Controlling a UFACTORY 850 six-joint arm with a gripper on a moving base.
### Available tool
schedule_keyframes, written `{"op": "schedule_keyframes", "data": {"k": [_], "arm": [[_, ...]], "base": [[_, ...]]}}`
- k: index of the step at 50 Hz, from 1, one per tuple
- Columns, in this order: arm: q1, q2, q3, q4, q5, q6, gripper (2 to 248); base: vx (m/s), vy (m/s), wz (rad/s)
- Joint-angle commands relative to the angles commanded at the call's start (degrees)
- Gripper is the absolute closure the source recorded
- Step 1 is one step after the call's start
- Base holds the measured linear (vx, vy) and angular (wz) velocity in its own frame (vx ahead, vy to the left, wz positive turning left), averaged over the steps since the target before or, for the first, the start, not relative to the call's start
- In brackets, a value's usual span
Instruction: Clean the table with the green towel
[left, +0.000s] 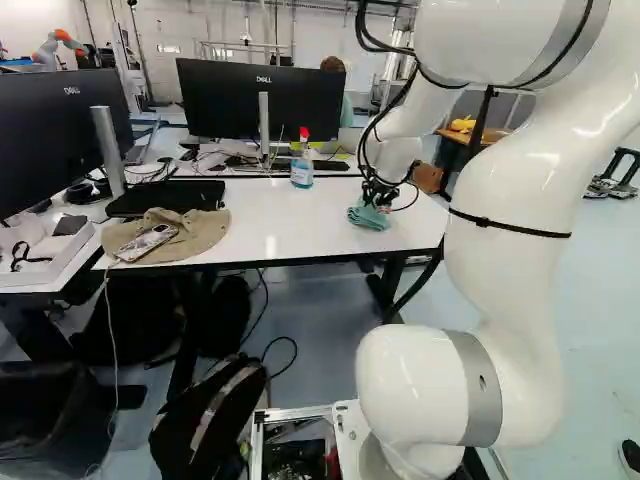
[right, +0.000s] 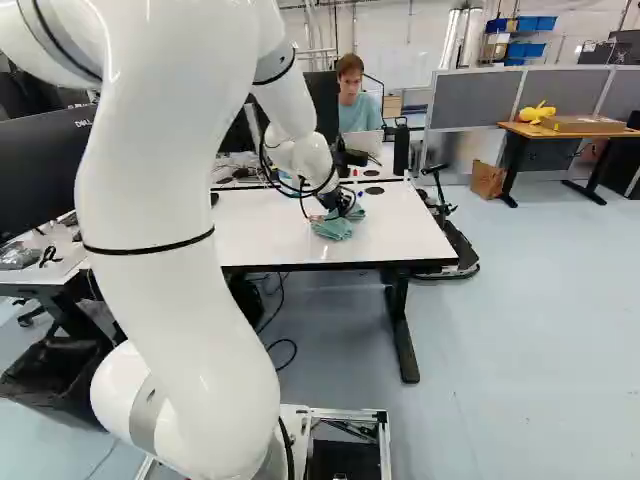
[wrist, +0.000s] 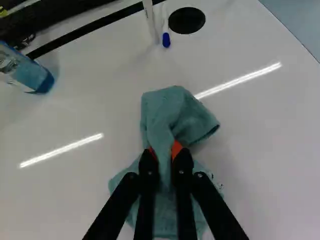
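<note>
Claw (left: 380, 203): yours, clenched on the green towel (wrist: 167, 117)
Worktop (left: 310, 225): beneath, apparently touching the towel
Spray bottle (left: 302, 173): upright near the towel

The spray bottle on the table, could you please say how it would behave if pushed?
Pushed near its red head, the spray bottle would probably tip, since it stands upright and looks tall for its base. Blue liquid showing in its body suggests some weight low down, so a low push may slide it instead.
</note>
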Motion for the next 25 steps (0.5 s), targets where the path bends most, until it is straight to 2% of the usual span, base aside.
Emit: {"op": "schedule_keyframes", "data": {"k": [25], "arm": [[3.99,2.70,3.23,0.00,0.00,0.00,204]], "base": [[0.000,0.000,0.000]]}}
